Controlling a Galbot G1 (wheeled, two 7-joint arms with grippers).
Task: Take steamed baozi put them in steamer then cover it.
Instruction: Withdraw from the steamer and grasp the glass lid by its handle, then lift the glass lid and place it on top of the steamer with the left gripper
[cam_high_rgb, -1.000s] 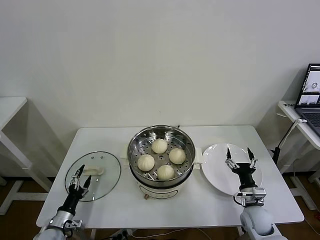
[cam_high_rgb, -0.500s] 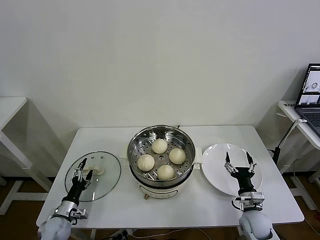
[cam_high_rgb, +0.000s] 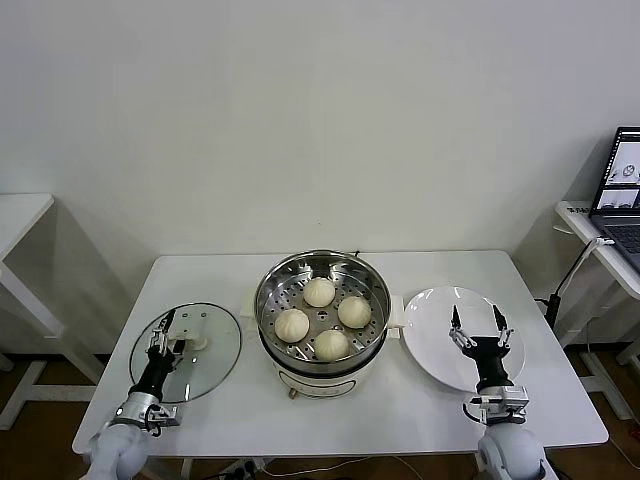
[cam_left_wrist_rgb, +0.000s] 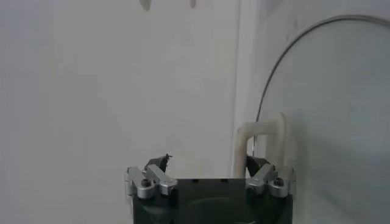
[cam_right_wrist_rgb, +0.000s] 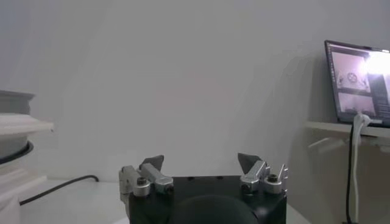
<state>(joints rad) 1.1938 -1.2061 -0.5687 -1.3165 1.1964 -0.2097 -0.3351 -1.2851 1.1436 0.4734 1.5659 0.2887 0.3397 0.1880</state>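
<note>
Nearest the camera in the head view, at the front left of the white counter (cam_high_rgb: 420, 420), the left gripper (cam_high_rgb: 167, 331) points away from the robot over the near part of the cover (cam_high_rgb: 205, 362). Its jaws stand spread wide, the right one in line with the cover's white handle (cam_high_rgb: 190, 340), and they grip nothing. The left wrist view shows the same: the handle (cam_left_wrist_rgb: 262, 143) rises just in front of the gripper (cam_left_wrist_rgb: 208, 164), close to one jaw, with the curved metal rim of the cover (cam_left_wrist_rgb: 286, 73) arcing beyond it.

At the front right, the right gripper (cam_high_rgb: 478, 320) hovers over the near half of a flat white plate (cam_high_rgb: 440, 310). Its jaws are also wide apart and hold nothing. In the right wrist view the right gripper (cam_right_wrist_rgb: 201, 161) faces a plain wall, with a laptop (cam_right_wrist_rgb: 358, 82) on a side table off to one side.

The cover, clear glass with a metal rim, lies flat on the counter, well left of the steamer (cam_high_rgb: 322, 345). The shiny steel steamer stands uncovered at the counter's centre on a white base, between the cover and the plate, which lies just beside it.

Four steamed baozi (cam_high_rgb: 320, 292) sit inside on the perforated tray, spaced apart in a loose diamond, each cream-white with a smooth dome.

Farther back is a bare white wall, and at the far right edge the open laptop (cam_high_rgb: 622, 185) rests on a separate table.
</note>
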